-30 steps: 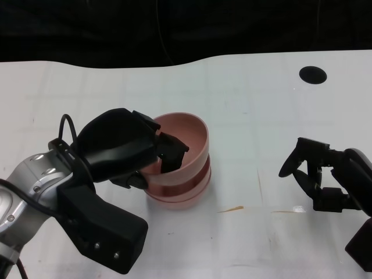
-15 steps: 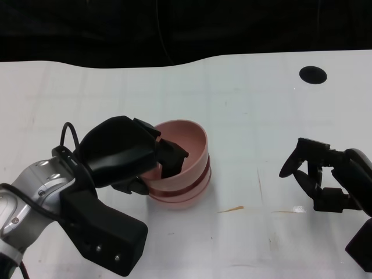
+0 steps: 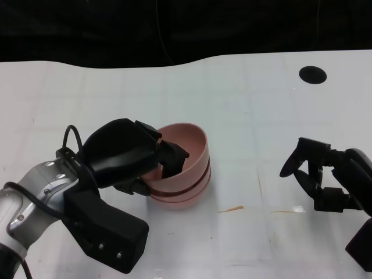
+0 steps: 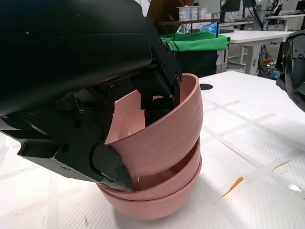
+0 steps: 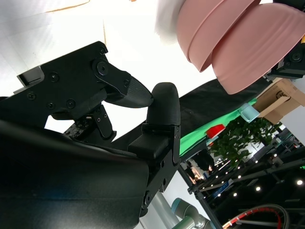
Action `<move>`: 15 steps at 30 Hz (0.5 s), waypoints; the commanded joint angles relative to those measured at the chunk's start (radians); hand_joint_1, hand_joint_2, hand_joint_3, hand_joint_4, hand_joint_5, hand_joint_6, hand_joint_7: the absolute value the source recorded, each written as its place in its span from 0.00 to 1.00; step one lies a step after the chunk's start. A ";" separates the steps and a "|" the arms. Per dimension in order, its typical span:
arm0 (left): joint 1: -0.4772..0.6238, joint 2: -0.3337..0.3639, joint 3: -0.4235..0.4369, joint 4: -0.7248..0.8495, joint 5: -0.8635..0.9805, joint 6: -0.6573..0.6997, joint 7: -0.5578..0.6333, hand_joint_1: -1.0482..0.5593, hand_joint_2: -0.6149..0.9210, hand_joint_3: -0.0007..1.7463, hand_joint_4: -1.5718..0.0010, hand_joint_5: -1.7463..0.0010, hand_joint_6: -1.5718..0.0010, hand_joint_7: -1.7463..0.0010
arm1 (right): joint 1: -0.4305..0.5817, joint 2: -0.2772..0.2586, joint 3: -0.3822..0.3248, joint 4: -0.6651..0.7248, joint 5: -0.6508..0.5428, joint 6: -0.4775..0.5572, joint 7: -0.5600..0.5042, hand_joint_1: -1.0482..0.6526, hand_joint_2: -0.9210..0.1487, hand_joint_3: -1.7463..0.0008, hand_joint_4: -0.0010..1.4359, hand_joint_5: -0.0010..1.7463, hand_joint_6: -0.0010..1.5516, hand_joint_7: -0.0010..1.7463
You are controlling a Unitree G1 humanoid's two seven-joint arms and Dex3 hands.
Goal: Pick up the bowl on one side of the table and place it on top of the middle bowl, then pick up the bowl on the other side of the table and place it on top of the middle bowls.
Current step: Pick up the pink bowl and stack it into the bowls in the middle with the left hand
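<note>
Across the white table [image 3: 244, 110], which fills most of the head view beneath a dark background, we log items from largest to smallest. The left arm [image 3: 35, 203] comes in from the lower left, silver forearm with a black wrist block. The left hand [image 3: 125, 154] grasps the top pink bowl [image 3: 186, 145] at its near-left rim; in the left wrist view fingers [image 4: 159, 90] reach over the rim into the bowl [image 4: 167, 138] while the black shell sits against its outer wall.

The top bowl is tilted, its far-right side nested into the stack, its held side raised. Below it we see two more pink bowls stacked [image 3: 183, 195], standing on the table near the centre, slightly left of the middle. In the left wrist view the lower bowls [image 4: 157, 200] sit level and the top one leans inside them. The right wrist view shows the same stack [image 5: 224, 38] from the other side, turned over by the camera's orientation.

The right hand [image 3: 317, 174] is at the lower right, well apart from the bowls, holding nothing, its fingers curved and closed together.

Smaller marks: a dark round hole [image 3: 313, 74] in the table at the far right, and a thin orange streak [image 3: 231, 208] on the surface between the stack and the right hand.
</note>
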 commanded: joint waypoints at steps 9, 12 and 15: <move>-0.027 0.007 -0.015 0.049 0.006 -0.026 0.030 0.65 0.95 0.01 0.50 0.00 0.52 0.14 | -0.004 -0.018 -0.004 0.002 0.008 -0.001 0.000 0.46 0.11 0.54 0.56 1.00 0.44 0.86; -0.031 0.003 -0.019 0.070 0.012 -0.039 0.049 0.65 0.96 0.01 0.50 0.00 0.52 0.14 | -0.005 -0.019 -0.003 0.004 0.010 -0.001 0.005 0.46 0.11 0.54 0.55 1.00 0.44 0.86; -0.034 0.004 -0.023 0.081 0.014 -0.047 0.062 0.66 0.96 0.01 0.50 0.00 0.52 0.13 | -0.005 -0.019 -0.003 0.003 0.008 -0.001 0.003 0.46 0.11 0.54 0.55 1.00 0.44 0.86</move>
